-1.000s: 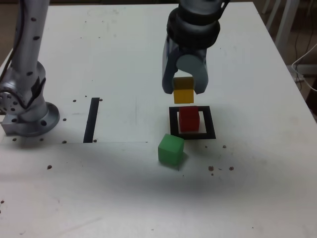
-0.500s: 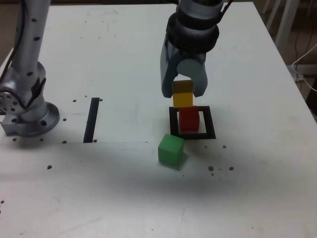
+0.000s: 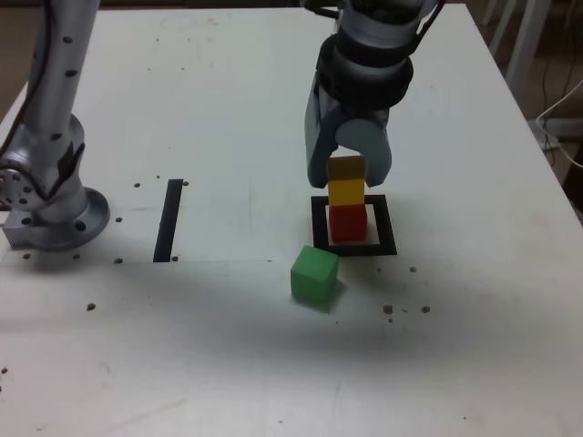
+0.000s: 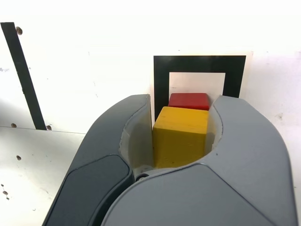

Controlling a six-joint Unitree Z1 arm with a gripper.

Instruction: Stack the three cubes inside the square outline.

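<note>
Three small cubes, one arm and a pale desk (image 3: 209, 364) are in sight. Going left to right in the exterior view, the arm's round grey base (image 3: 59, 218) comes first, standing on the desk. Next is a straight black strip (image 3: 168, 220), lying flat and well apart from the cubes. Small dark spots are scattered over the desk.

Near the middle sits the green cube (image 3: 314, 275), on the desk just beside the near left corner of the black square outline (image 3: 386, 228). It is turned at an angle to the outline. The red cube (image 3: 348, 224) sits inside the outline, on its pale centre.

Directly above the red cube in this view is the yellow cube (image 3: 346, 192). The end effector (image 3: 348, 175) reaches in from the top and is closed on the yellow cube, gripping it by two opposite sides. Whether the yellow cube's underside touches the red one, I cannot tell. At the far right, a thin white cable (image 3: 557, 150) hangs beyond the desk's edge.

In the wrist view, the yellow cube fills the space between two curved grey fingers (image 4: 137, 134) and hides part of the red one.
</note>
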